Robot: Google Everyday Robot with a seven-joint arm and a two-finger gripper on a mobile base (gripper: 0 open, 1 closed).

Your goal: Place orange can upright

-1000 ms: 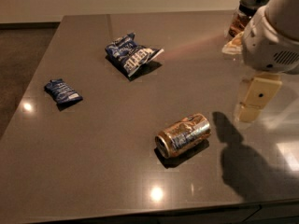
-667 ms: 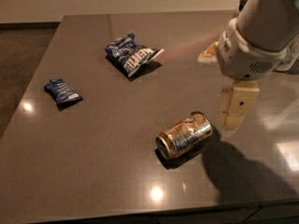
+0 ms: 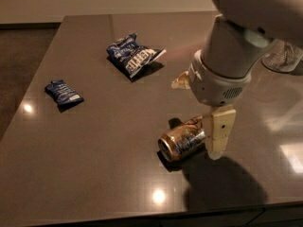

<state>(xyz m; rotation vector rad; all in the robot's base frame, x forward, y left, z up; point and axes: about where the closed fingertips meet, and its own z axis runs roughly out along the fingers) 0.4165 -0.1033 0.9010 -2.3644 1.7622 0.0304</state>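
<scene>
The orange can lies on its side on the dark grey table, near the front edge, with its silver top facing the front left. It is dented, orange-gold with silvery patches. My gripper hangs down from the big white arm and sits right at the can's right end, well above the table top. Whether it touches the can I cannot tell. The arm hides the table behind the can.
A large blue snack bag lies at the back middle and a small blue snack bag at the left. A clear object stands at the back right, partly behind the arm. The table's front edge runs just below the can.
The arm has swung left and down from the right side of the table. The gripper now sits at the can's right end. The can and bags have not moved.
</scene>
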